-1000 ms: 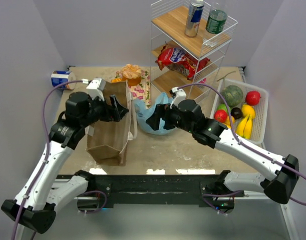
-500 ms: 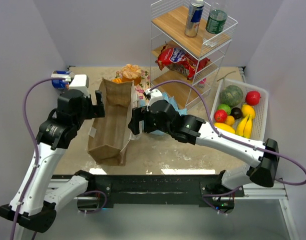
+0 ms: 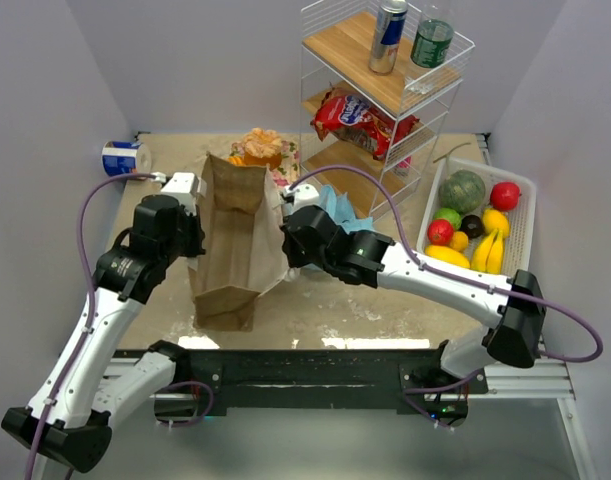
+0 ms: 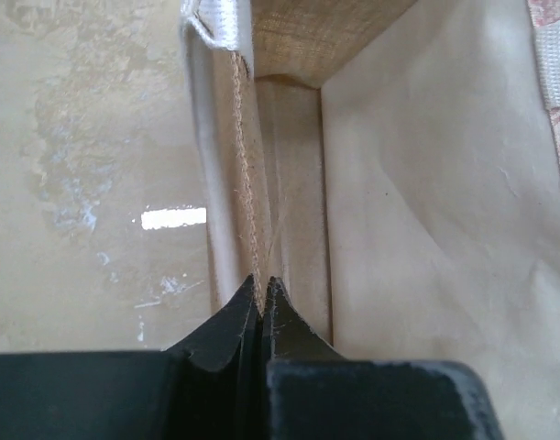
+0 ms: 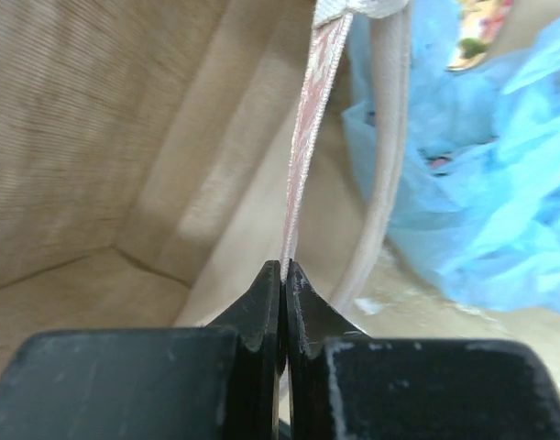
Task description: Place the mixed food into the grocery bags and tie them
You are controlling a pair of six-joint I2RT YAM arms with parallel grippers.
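Brown paper bag with pale handles (image 3: 235, 240): stood upright on the sandy table (image 3: 385, 300), left of centre between the two arms, mouth facing up. No food was seen inside it.

Change over the last second: the right gripper (image 5: 281, 266) had been over at the thin, crinkly light-blue plastic bag (image 3: 347, 215) with its jaws spread. It crossed to the paper bag's right wall and closed. The left gripper (image 4: 262, 284) also went from spread to closed, on the left wall. Both jaws were now pressed together, each pinching a single layer of paper at the rim.

Judgement: opposite walls were secured, so the mouth could be pulled wide for loading. Packing had not started.

Food remained unmoved: silver-and-blue drink can (image 3: 387, 36), green bottle (image 3: 432, 40) and red crinkly snack packets (image 3: 360, 118) on the white wire rack with wooden shelves (image 3: 350, 45). The small fruit and vegetables (image 3: 465, 188) lay in the white slatted plastic basket (image 3: 519, 245). The blue bag lay crumpled just right of the paper bag.

Pose: the left arm rose steeply, wrist angled in towards the bag. The right arm reached long and low across the table from the right.
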